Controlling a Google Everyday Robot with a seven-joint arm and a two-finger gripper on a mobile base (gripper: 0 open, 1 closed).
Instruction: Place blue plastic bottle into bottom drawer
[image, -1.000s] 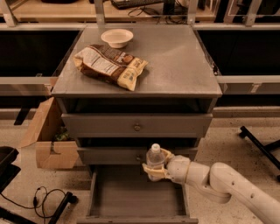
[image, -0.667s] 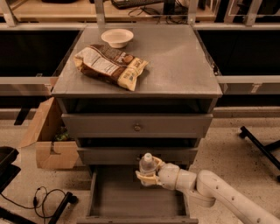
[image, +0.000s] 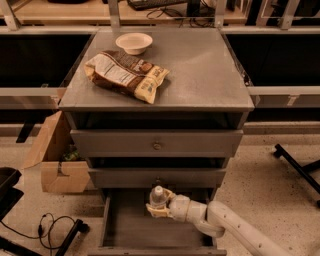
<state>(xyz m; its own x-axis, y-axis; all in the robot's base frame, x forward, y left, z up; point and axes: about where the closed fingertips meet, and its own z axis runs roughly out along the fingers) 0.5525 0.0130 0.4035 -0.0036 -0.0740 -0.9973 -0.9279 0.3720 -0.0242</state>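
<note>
As you scan from left: one cardboard box (image: 55, 160) on floor beside cabinet (image: 200, 75). On cabinet top, one snack bag (image: 125, 75), one bowl (image: 134, 42) just behind it. Three drawers; only bottom drawer (image: 125, 230) stands open. One blue plastic bottle (image: 158, 196) upright over its back part, cap up. One gripper (image: 157, 208), fingers clamped around bottle's lower body; arm reaches in from right.

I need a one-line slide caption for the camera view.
Gripper holds the blue plastic bottle upright over the open bottom drawer.
</note>
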